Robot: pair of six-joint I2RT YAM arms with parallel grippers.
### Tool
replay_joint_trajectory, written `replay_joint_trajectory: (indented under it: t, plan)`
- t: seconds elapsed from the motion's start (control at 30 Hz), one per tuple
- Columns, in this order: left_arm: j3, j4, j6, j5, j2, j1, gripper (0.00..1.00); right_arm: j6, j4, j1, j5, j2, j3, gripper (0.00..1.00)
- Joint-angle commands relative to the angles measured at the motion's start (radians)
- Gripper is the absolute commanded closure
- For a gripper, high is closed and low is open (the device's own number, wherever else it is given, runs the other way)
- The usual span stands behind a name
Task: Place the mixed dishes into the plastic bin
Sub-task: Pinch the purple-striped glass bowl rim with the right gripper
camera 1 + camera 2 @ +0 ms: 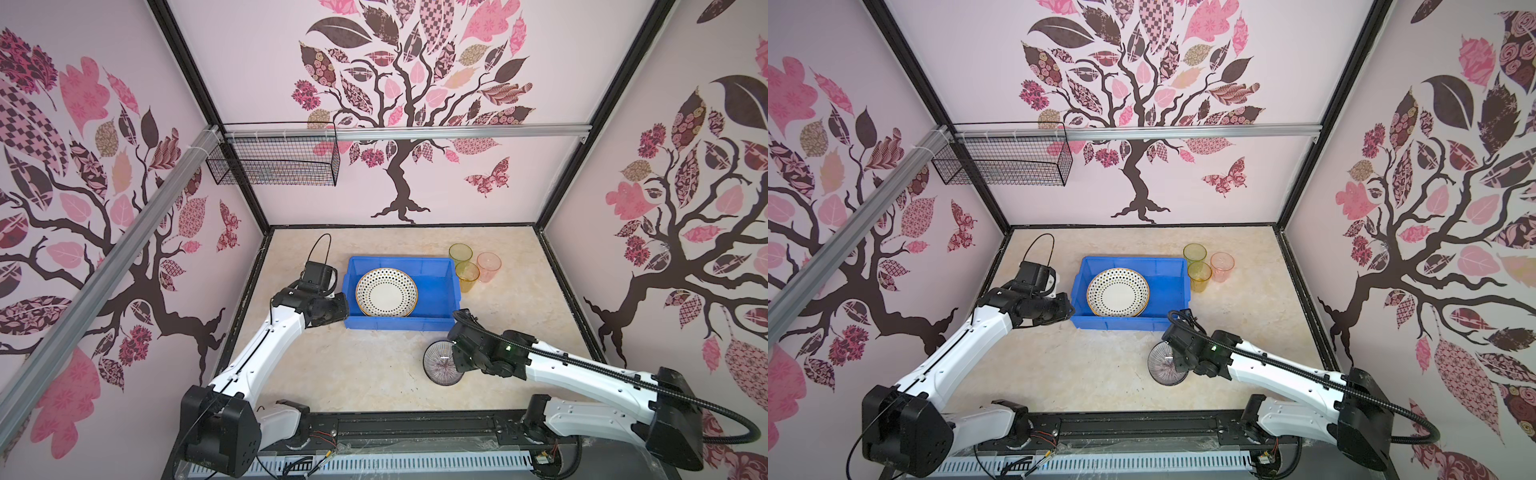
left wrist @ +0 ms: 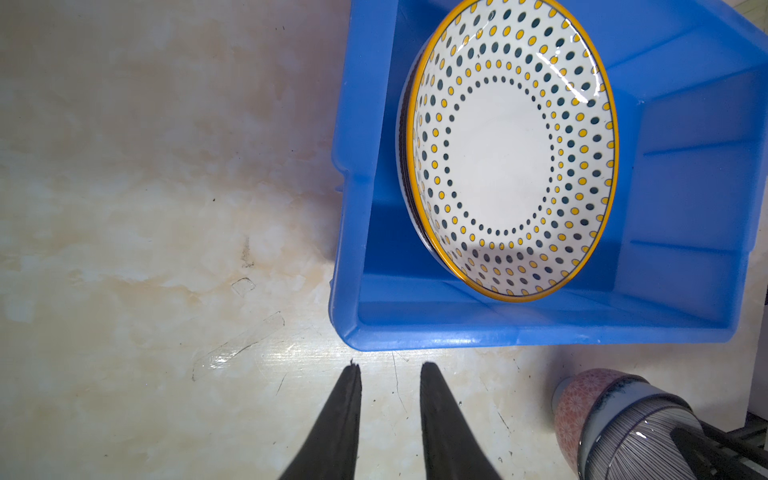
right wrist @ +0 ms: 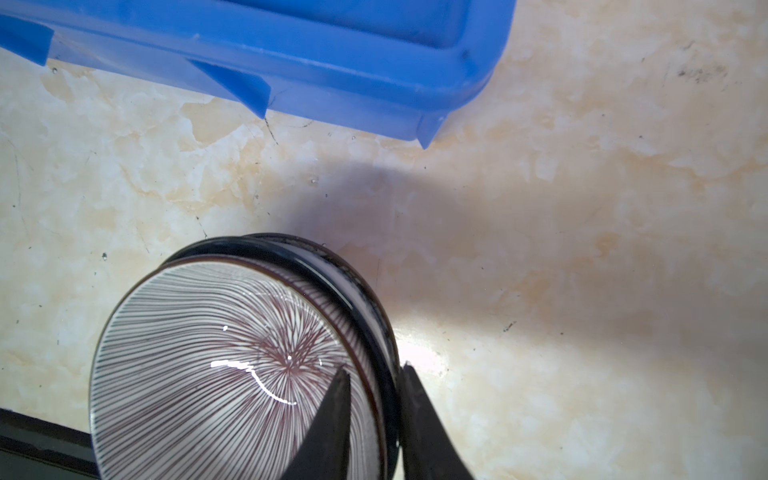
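Jaws of right gripper (image 3: 374, 368) straddle purple-striped bowl (image 3: 216, 353) rim — left gripper (image 2: 390, 365) ajar, empty.

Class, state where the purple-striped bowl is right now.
In both top views the purple-striped bowl lies right of centre, just in front of the near right corner of the blue bin; the jaws of the right gripper straddle its rim.

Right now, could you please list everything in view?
bin: one, blue, centre.
plates: a stack, count unclear, dotted one on top, inside the bin.
yellow cups: two, translucent, beside the bin's far right corner.
pink cup: one, translucent, beside them.
bowls: three nested, purple-striped on top, before the bin's near right corner.
wire basket: one, black, hung on the rail.
left end effector: one, black, open, empty, left of the bin.
right end effector: one, black, astride the bowls' rim.
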Motion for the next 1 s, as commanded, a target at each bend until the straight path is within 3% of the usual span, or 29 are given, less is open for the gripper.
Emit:
replay_joint_trajectory:
  t: [0.0,0.37,0.4,0.43,0.57,0.97]
  plan:
    - [-0.021,0.0,0.01,-0.009,-0.007,-0.002,0.71,-0.007,0.012,0.008,-0.013,0.016,0.003,0.76]
    - [-0.026,0.003,0.01,-0.009,0.001,-0.001,0.71,-0.014,0.011,0.008,-0.007,0.017,0.005,0.8]
    - [-0.026,0.003,0.01,-0.009,0.001,-0.001,0.71,-0.013,0.009,0.008,-0.003,0.014,0.006,0.77]
    - [-0.027,0.003,0.01,-0.007,0.001,-0.001,0.71,-0.011,0.004,0.008,0.006,0.013,0.009,0.65]
    - [-0.028,0.002,0.009,-0.005,0.002,-0.001,0.71,-0.01,-0.01,0.008,0.026,0.004,0.019,0.58]
    - [-0.031,0.003,0.006,0.002,-0.001,-0.002,0.71,-0.023,-0.004,0.01,0.003,-0.033,0.025,0.69]
